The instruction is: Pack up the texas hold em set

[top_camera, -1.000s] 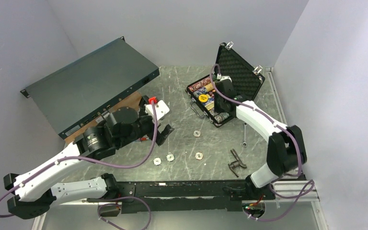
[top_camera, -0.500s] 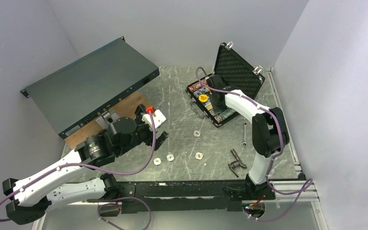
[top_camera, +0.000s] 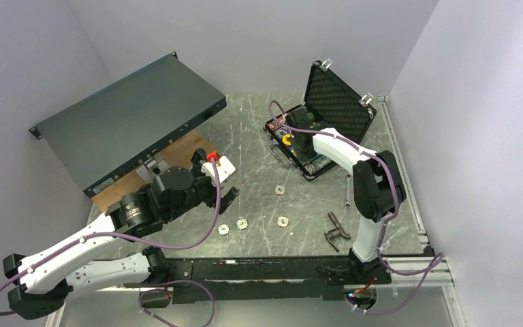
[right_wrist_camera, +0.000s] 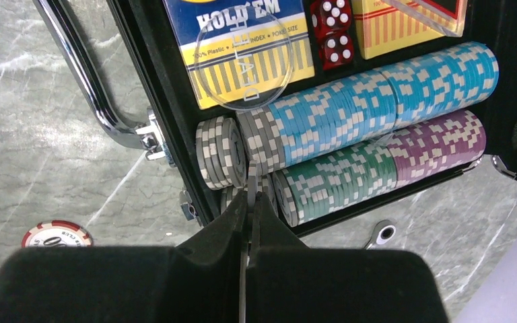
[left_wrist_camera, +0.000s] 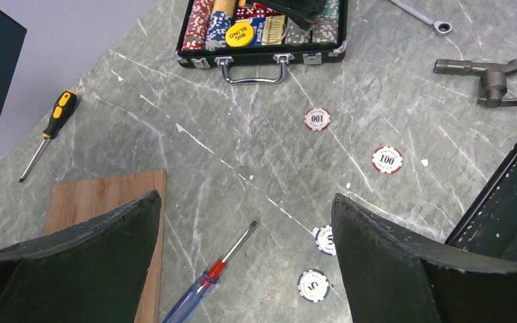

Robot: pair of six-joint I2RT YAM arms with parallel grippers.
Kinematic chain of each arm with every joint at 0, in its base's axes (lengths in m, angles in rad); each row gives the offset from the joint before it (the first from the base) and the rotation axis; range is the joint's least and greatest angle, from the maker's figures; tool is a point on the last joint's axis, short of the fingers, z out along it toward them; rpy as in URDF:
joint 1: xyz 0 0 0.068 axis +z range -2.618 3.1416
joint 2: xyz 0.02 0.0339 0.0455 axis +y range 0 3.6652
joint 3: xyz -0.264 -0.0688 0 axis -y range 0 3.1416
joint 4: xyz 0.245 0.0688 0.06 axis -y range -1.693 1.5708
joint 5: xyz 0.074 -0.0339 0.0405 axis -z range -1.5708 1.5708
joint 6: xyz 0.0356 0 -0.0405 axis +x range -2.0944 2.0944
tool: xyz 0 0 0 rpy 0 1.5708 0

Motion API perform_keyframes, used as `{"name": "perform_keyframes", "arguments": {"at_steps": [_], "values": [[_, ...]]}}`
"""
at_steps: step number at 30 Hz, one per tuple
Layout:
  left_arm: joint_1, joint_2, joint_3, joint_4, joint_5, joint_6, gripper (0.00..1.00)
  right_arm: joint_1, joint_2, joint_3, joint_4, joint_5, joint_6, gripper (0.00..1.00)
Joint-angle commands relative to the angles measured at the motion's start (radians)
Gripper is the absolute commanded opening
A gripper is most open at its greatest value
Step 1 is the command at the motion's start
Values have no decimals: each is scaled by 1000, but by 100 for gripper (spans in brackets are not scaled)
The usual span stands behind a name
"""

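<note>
Top view: the black briefcase (top_camera: 320, 165) lies open at the far right of the table (top_camera: 259, 136), its foam-lined lid (top_camera: 337, 102) standing up behind it. The right gripper (top_camera: 304, 151) reaches down into the case. The left gripper (top_camera: 229, 195) hovers left of centre, beside a wooden board (top_camera: 180, 146) and a dark rack unit (top_camera: 129, 119). Four loose chips (top_camera: 283, 221) lie on the table nearer the arms.

Left wrist: its fingers (left_wrist_camera: 404, 262) are spread wide with nothing between them, above a red-blue screwdriver (left_wrist_camera: 212, 276). The loose chips lie well apart from the case, where a yellow disc (left_wrist_camera: 239, 33) rests on the packed rows. A yellow-handled screwdriver (left_wrist_camera: 52, 128) lies left; a wrench (left_wrist_camera: 421, 13) and a metal tap fitting (left_wrist_camera: 485, 74) lie right.

Right wrist: its fingers (right_wrist_camera: 222, 235) pinch a thin grey-white chip between their tips, over the grey-white chips (right_wrist_camera: 221, 151) at the handle side. The held chip may be touching the others, but that is unclear. Blue (right_wrist_camera: 384, 101), green (right_wrist_camera: 336, 182) and purple (right_wrist_camera: 437, 145) rows, red dice (right_wrist_camera: 333, 30) and the card deck (right_wrist_camera: 195, 40) sit inside.
</note>
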Motion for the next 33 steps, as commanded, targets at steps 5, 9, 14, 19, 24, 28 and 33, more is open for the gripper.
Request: {"name": "perform_keyframes", "arguments": {"at_steps": [5, 9, 14, 19, 24, 28, 33], "values": [[0, 4, 24, 27, -14, 15, 97, -2, 32, 54, 32, -3, -29, 4], [0, 7, 22, 27, -17, 16, 97, 2, 25, 52, 32, -7, -23, 4], [0, 16, 22, 27, -13, 16, 97, 6, -25, 46, 9, 27, -11, 4], [0, 26, 27, 23, -10, 15, 97, 6, -90, 5, -23, 47, -4, 5], [0, 31, 28, 23, 5, 13, 97, 7, -97, -20, -2, 31, -13, 6], [0, 42, 29, 18, -6, 14, 97, 6, -66, 6, 20, -12, -25, 8], [0, 39, 24, 21, -13, 15, 98, 6, -20, 40, 12, -19, -33, 9]]}}
